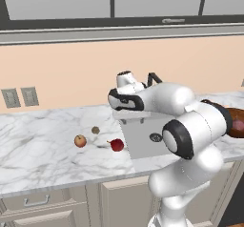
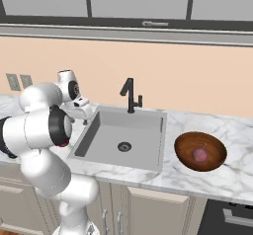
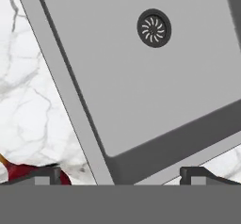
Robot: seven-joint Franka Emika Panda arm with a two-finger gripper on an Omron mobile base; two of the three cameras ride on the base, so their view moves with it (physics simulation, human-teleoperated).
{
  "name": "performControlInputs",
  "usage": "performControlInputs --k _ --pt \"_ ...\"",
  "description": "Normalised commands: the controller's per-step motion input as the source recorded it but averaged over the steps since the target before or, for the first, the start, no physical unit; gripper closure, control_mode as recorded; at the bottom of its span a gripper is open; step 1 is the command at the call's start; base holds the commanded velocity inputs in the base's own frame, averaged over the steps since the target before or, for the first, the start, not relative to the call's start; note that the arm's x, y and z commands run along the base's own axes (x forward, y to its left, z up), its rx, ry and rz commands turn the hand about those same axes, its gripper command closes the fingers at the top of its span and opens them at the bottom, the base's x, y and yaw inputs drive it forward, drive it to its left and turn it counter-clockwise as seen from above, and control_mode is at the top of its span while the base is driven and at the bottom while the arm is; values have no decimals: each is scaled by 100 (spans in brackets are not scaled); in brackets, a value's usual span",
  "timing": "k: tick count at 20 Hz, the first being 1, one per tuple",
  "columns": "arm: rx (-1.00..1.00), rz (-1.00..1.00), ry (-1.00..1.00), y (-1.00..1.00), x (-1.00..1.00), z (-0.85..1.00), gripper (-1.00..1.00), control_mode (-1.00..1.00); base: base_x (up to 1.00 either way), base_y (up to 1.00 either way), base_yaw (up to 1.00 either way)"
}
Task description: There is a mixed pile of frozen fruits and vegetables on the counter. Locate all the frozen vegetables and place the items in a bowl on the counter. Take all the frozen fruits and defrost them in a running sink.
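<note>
On the white marble counter (image 1: 38, 154) lie three frozen fruits: an orange-yellow one (image 1: 80, 140), a small olive-brown one (image 1: 95, 130) and a dark red stemmed one (image 1: 116, 145). My gripper (image 1: 132, 121) hangs open and empty above the left rim of the grey sink (image 2: 121, 135), just right of the red fruit. In the hand view the gripper (image 3: 120, 175) looks down on the basin (image 3: 141, 86) and its drain (image 3: 154, 28), with the red fruit (image 3: 16, 171) by the left fingertip (image 3: 47, 173). The pinkish-purple frozen vegetable (image 2: 199, 153) rests in the brown bowl (image 2: 188, 142) right of the sink.
A black faucet (image 2: 130, 95) stands behind the sink, no water visible. Wall outlets (image 1: 20, 97) sit on the beige backsplash at left. Beige cabinets (image 1: 57, 202) run below the counter edge. My own arm (image 1: 190, 130) hides part of the sink and bowl in the left base view.
</note>
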Motion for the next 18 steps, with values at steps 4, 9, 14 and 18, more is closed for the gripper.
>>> performControlInputs --k 4,9,14,18 --pt "-1 6 12 47 10 -7 -100 -100 0 0 0" --pt "0 14 6 37 6 -13 -100 -100 0 0 0" --pt "0 6 1 41 10 -9 -100 -100 0 0 0" --pt "0 1 2 59 14 -13 -100 -100 0 0 0"
